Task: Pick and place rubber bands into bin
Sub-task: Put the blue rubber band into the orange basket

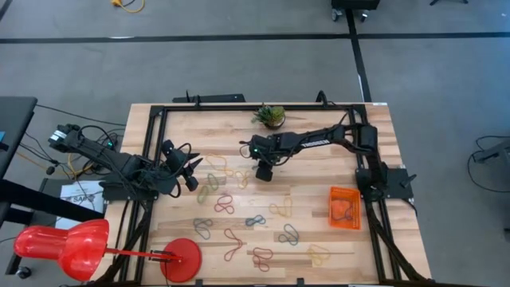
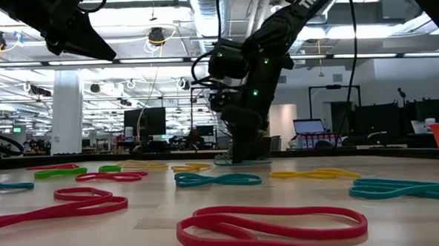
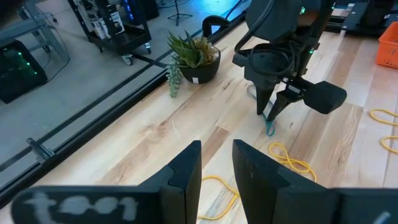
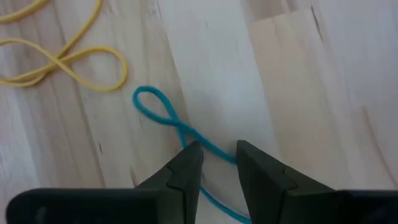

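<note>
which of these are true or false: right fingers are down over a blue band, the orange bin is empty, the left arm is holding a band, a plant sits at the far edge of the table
1. The right gripper is down over a blue rubber band. True.
2. The orange bin is empty. False: there are bands inside it.
3. The left gripper holds a band. False: nothing lies between its fingers; it waits at the table's left side.
4. A potted plant sits at the table's far edge. True.
</note>
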